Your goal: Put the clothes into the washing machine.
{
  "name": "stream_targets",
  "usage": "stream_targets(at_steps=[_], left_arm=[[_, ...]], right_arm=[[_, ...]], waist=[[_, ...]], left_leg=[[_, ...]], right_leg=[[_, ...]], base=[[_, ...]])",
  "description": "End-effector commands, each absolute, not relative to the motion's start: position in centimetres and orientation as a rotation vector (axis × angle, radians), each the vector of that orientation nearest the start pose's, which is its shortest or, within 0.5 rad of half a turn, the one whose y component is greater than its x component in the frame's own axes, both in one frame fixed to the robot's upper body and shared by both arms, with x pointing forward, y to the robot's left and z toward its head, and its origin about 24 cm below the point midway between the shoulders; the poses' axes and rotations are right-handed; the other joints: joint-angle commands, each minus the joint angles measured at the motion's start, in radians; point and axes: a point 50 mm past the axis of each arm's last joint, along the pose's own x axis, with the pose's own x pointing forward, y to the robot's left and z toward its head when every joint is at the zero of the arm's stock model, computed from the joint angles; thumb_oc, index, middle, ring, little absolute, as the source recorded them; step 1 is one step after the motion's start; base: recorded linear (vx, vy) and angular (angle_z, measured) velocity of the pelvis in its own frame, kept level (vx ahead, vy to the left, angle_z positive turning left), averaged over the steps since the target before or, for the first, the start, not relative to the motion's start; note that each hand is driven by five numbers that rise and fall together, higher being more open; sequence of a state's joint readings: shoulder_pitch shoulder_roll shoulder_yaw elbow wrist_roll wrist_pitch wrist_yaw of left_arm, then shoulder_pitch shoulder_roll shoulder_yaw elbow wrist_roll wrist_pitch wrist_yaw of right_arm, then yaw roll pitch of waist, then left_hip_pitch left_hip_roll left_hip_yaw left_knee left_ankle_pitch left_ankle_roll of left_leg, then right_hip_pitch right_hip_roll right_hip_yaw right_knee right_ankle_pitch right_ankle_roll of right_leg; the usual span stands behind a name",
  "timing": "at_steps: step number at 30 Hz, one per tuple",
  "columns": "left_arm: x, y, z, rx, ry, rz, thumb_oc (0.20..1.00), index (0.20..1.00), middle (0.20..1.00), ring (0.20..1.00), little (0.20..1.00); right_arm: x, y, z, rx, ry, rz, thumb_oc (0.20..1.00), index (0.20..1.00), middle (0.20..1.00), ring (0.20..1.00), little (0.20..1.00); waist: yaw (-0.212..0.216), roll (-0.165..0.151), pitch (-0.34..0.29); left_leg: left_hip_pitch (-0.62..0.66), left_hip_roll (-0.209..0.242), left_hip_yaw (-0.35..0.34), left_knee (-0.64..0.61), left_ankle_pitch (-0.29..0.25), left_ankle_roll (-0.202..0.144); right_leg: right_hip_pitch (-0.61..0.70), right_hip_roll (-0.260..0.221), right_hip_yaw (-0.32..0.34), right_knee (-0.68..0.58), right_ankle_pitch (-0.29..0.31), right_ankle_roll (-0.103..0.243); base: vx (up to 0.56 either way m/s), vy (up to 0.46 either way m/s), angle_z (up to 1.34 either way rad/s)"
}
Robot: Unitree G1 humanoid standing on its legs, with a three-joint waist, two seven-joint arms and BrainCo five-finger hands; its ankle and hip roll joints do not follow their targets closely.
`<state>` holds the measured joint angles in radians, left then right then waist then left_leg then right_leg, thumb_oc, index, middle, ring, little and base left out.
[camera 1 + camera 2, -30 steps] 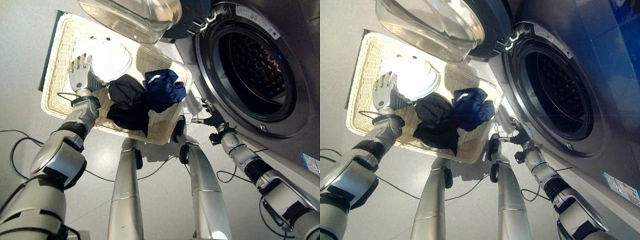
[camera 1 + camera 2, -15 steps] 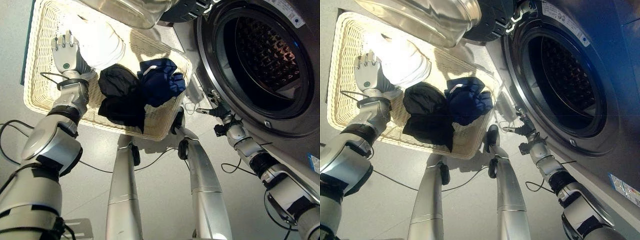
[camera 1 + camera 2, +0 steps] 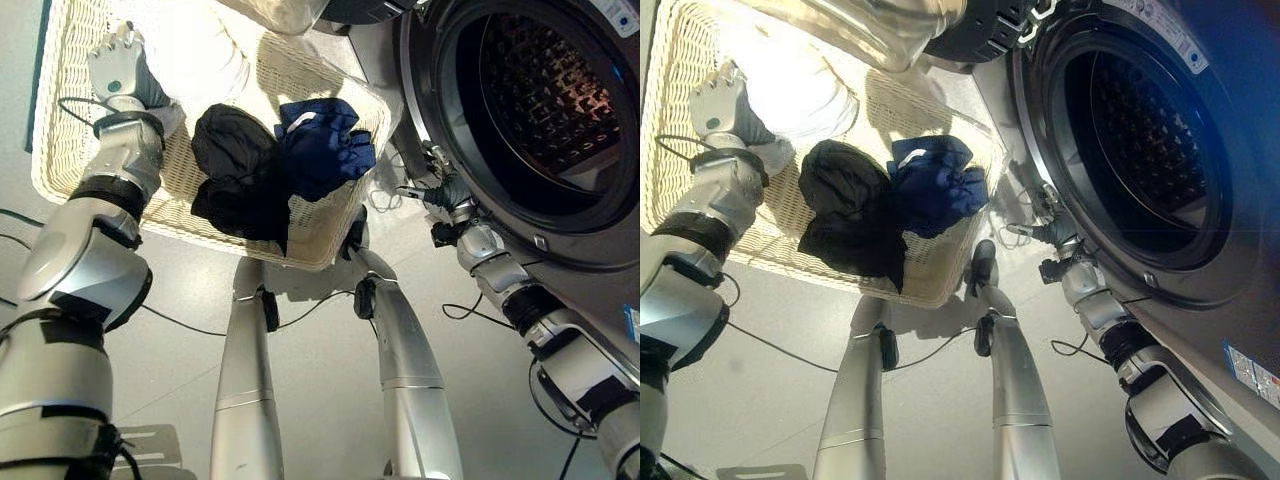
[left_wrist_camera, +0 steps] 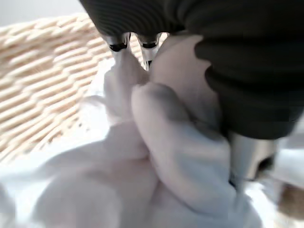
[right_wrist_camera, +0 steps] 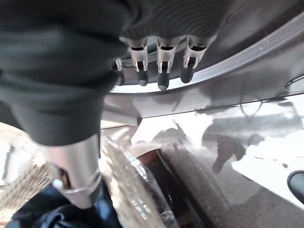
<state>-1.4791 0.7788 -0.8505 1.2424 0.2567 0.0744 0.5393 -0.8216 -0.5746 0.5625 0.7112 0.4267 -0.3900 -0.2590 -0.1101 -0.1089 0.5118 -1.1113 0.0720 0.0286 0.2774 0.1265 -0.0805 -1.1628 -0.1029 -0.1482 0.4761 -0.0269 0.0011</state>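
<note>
Left wrist view: left hand fingers buried in white garment, grip unclear.

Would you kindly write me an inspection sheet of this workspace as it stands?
Surface: grey floor.
Job's things: wicker basket holds a white garment, a black one and a navy one; washing machine with door open, no clothes seen in the drum.
Clutter: nothing seen.
Hands: left hand in the basket, fingers buried in the white garment; right hand open by the machine's rim, holding nothing.
Cables: loose black cables on the floor.
Surroundings: nothing seen.
</note>
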Motion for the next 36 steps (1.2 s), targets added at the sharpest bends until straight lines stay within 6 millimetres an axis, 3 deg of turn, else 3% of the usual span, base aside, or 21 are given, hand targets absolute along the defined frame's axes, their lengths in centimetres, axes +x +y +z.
stream_targets(at_steps=[1, 11, 19, 22, 26, 36], left_arm=[[41.0, 25.9, 29.1, 1.428, -0.237, 0.585, 0.2, 0.2, 0.2, 0.2, 0.2], [40.6, 26.8, 27.6, 1.381, -0.255, 0.62, 0.2, 0.2, 0.2, 0.2, 0.2], [40.4, 26.4, 27.2, 1.338, -0.348, 0.663, 0.2, 0.2, 0.2, 0.2, 0.2], [40.2, 26.1, 27.0, 1.217, -0.436, 0.709, 0.2, 0.2, 0.2, 0.2, 0.2], [39.9, 25.1, 26.5, 1.072, -0.537, 0.697, 0.2, 0.2, 0.2, 0.2, 0.2], [39.0, 21.1, 25.6, 0.94, -0.807, 0.6, 0.2, 0.2, 0.2, 0.2, 0.2]], right_arm=[[37.1, -18.6, 16.9, -0.292, -0.45, 0.028, 1.0, 1.0, 1.0, 1.0, 1.0], [36.4, -18.4, 15.6, -0.274, -0.437, 0.029, 1.0, 1.0, 1.0, 1.0, 1.0], [36.1, -18.0, 15.3, -0.251, -0.441, 0.02, 1.0, 1.0, 1.0, 1.0, 1.0], [36.2, -17.6, 15.3, -0.233, -0.446, 0.013, 1.0, 1.0, 1.0, 1.0, 1.0], [36.0, -16.9, 15.4, -0.255, -0.467, 0.025, 1.0, 1.0, 1.0, 1.0, 1.0], [35.4, -15.3, 15.7, -0.335, -0.514, 0.058, 1.0, 1.0, 1.0, 1.0, 1.0]], waist=[[-0.028, 0.017, 0.008], [-0.025, 0.029, 0.008], [-0.017, 0.038, 0.008], [-0.007, 0.047, 0.008], [0.006, 0.057, 0.008], [0.036, 0.076, 0.008]], left_leg=[[0.02, -0.038, 0.053, 0.043, -0.035, 0.001], [0.101, -0.037, 0.072, 0.037, -0.039, 0.007], [0.166, -0.036, 0.084, 0.02, -0.038, 0.012], [0.192, -0.04, 0.087, 0.015, -0.038, 0.013], [0.224, -0.049, 0.083, 0.006, -0.038, 0.013], [0.294, -0.065, 0.073, -0.024, -0.041, 0.019]], right_leg=[[0.079, 0.078, 0.024, -0.114, 0.086, 0.057], [0.141, 0.079, 0.027, -0.099, 0.075, 0.055], [0.186, 0.075, 0.02, -0.088, 0.071, 0.057], [0.206, 0.071, 0.014, -0.082, 0.066, 0.055], [0.233, 0.071, 0.007, -0.076, 0.056, 0.053], [0.301, 0.06, -0.01, -0.084, 0.045, 0.057]], base=[[0.0, 0.0, 0.0], [0.0, 0.0, 0.0], [-0.01, -0.007, -0.01], [-0.04, -0.039, 0.0], [-0.02, -0.008, 0.01], [-0.03, -0.036, 0.04]])
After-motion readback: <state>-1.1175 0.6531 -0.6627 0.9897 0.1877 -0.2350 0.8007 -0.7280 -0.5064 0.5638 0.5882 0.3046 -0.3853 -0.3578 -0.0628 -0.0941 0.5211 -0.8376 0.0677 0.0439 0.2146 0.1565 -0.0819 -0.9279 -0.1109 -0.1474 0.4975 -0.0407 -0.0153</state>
